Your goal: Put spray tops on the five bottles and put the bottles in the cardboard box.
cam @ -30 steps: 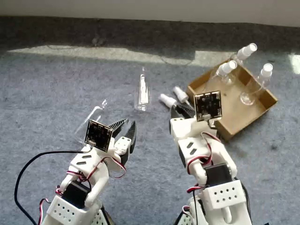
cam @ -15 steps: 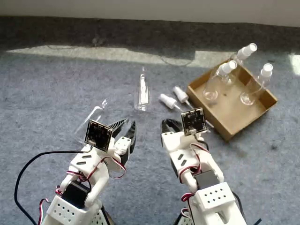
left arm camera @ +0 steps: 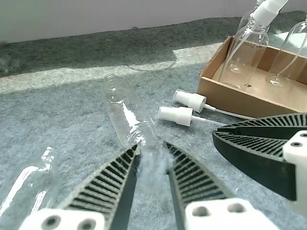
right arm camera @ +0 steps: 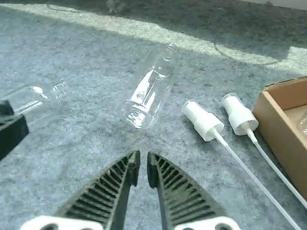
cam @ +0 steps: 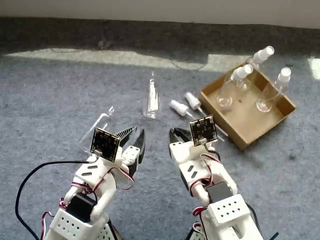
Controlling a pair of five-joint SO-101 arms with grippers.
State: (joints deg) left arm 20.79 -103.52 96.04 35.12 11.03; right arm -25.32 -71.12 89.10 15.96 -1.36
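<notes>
Black left fingers parted; right fingers nearly together, facing lying bottle.

Fuzzy, matt grey carpet. A matt brown cardboard box. Beside the box, a clear glossy bottle and smooth white plastic spray tops. The left gripper and right gripper have black, ribbed, matt plastic fingers.

cardboard box cropped, bottle cut off
</notes>
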